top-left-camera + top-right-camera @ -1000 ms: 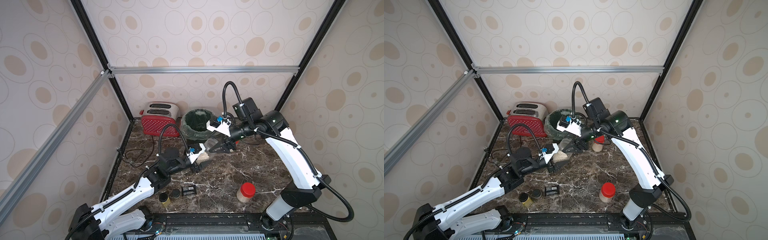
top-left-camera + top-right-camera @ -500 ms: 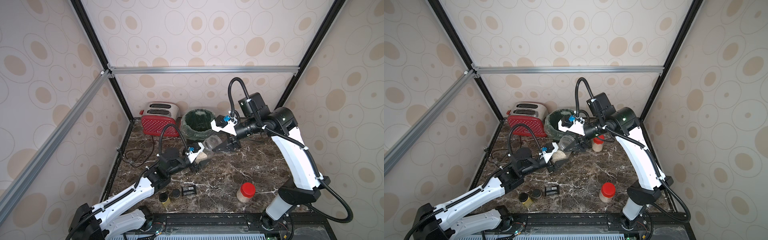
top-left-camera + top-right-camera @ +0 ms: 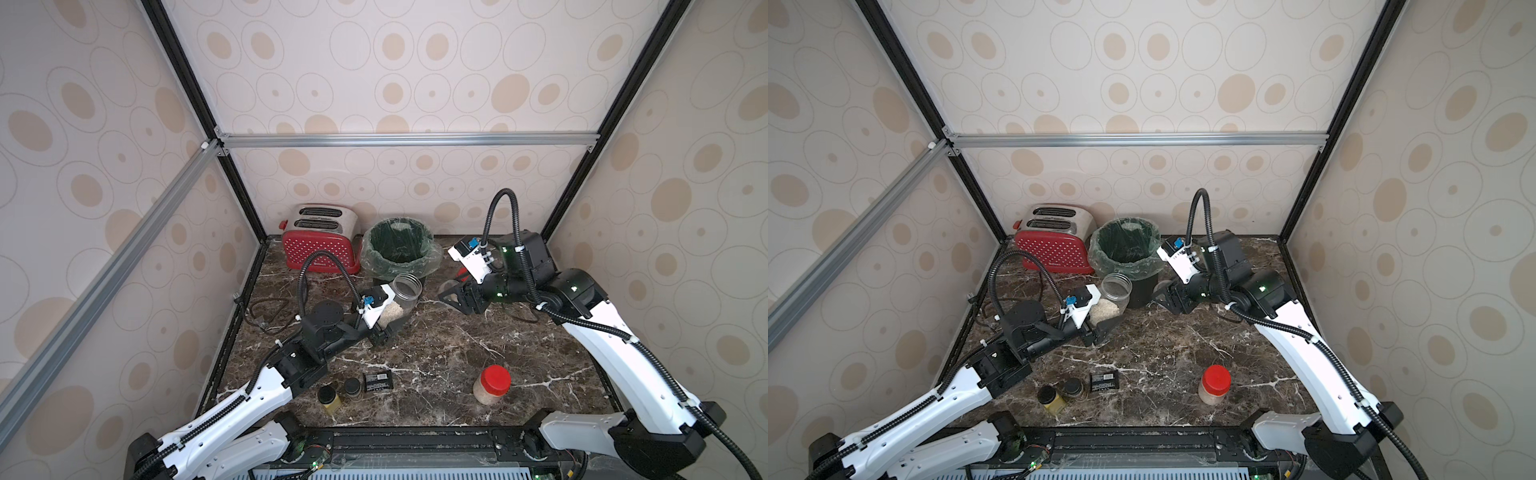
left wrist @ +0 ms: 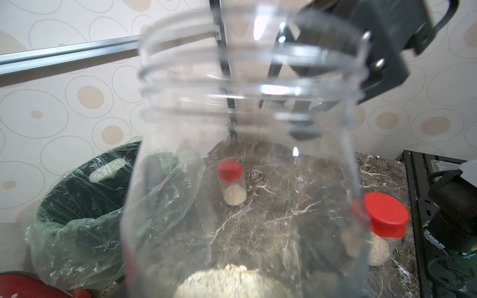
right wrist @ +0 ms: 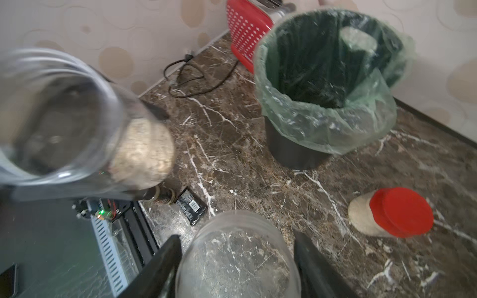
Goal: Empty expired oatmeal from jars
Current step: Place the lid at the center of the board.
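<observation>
My left fingers [image 3: 381,333] clamp the tilted open jar [image 3: 405,291] of oatmeal [image 3: 390,314]; my right fingers [image 5: 160,268] grip what appears to be a clear lid [image 5: 237,258].

Bright, even, diffuse light from above in both top views; faint soft shadows on marble tabletop [image 3: 436,353]. Left wrist view: jar [image 4: 245,154] out of focus, white glare at 12 o'clock. Right wrist view: same jar smeared at 9 o'clock, clear lid [image 5: 237,258] soft at 6 o'clock.
</observation>
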Controlling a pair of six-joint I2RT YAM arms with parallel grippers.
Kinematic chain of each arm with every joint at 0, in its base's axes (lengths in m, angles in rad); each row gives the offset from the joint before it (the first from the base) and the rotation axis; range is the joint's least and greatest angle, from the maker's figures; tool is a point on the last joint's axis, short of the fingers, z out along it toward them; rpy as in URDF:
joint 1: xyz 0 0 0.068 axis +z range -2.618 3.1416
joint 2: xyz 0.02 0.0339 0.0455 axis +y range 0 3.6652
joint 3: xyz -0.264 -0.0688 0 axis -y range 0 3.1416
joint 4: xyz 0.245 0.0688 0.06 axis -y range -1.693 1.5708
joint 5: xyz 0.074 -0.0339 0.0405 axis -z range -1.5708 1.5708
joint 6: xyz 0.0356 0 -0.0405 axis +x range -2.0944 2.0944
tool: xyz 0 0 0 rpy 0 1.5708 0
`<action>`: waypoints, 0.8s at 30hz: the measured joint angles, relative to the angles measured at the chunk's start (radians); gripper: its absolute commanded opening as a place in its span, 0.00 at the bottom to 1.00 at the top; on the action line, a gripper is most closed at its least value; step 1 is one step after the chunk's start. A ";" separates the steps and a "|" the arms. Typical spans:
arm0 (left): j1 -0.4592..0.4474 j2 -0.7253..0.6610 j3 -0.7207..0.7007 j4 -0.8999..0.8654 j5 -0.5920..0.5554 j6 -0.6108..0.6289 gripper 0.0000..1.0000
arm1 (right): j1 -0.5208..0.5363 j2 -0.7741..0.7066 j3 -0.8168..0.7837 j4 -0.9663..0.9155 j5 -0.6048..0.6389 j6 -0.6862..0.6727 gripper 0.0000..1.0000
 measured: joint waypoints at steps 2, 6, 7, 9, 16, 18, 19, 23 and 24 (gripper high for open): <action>0.000 0.002 -0.003 -0.002 -0.005 -0.001 0.65 | 0.000 0.040 -0.074 0.039 0.042 0.059 0.39; 0.000 0.006 -0.012 -0.004 -0.007 -0.005 0.65 | 0.000 0.185 -0.198 0.099 0.099 0.135 0.42; 0.000 0.008 -0.013 -0.003 -0.007 -0.007 0.65 | 0.000 0.218 -0.226 0.111 0.113 0.151 0.42; 0.000 0.010 -0.013 -0.004 -0.007 -0.008 0.65 | 0.000 0.259 -0.270 0.131 0.135 0.178 0.42; 0.000 0.019 -0.013 -0.004 -0.011 -0.009 0.65 | -0.020 0.334 -0.349 0.234 0.157 0.246 0.47; 0.000 0.021 -0.013 -0.004 -0.013 -0.009 0.65 | -0.034 0.348 -0.370 0.264 0.157 0.262 0.51; 0.000 0.023 -0.013 -0.004 -0.013 -0.009 0.66 | -0.042 0.354 -0.383 0.279 0.157 0.269 0.54; 0.000 0.035 -0.013 -0.005 -0.014 -0.009 0.66 | -0.065 0.380 -0.414 0.319 0.153 0.285 0.67; 0.000 0.039 -0.013 -0.005 -0.014 -0.009 0.65 | -0.069 0.386 -0.417 0.324 0.152 0.288 0.70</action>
